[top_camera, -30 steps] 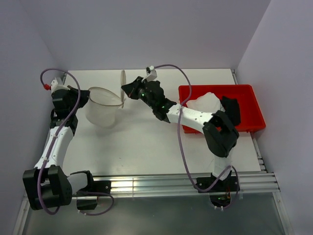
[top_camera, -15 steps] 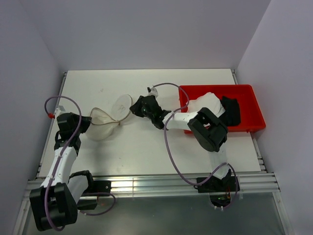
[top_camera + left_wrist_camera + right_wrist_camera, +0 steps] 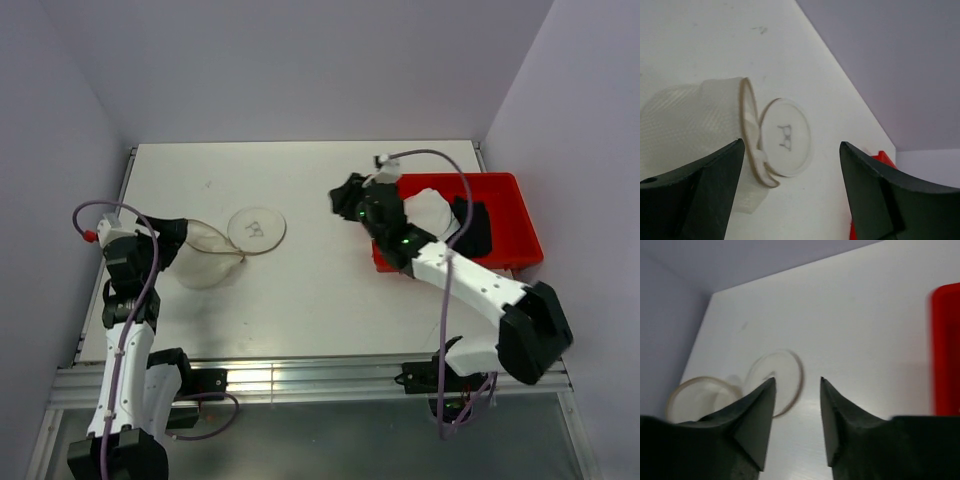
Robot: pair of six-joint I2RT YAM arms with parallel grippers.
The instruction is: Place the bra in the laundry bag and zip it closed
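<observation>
The coming move turns on the bin [image 3: 480, 178]. The bra has to be one of the two garments in it, a white heap [image 3: 428, 208] and a black heap [image 3: 472, 225], though the pictures do not show which. Both lie to the right of the right gripper [image 3: 343, 198], which hangs just off the bin's left wall with its fingers pointing the other way, out over the table [image 3: 320, 290] toward the bag [image 3: 205, 262]. Its wrist view catches only a red strip of the bin at the right edge. Its jaws stand moderately apart and hold nothing. The right arm is much the nearer to the garments, so by my judgement it has to swing round to the right and reach down into the bin. The bin's long axis runs left to right. The white heap is crumpled and rounded with no clear long axis, and the black heap lies beside it toward the right end. The bag lies well apart on the left, a slumped pale mesh tube with its ringed mouth tilted toward the right. Its round lid [image 3: 257, 227] lies flat on the table beside the mouth, joined at the rim, black mark up. The left gripper [image 3: 168, 240] sits just left of the bag, jaws wide and empty.
</observation>
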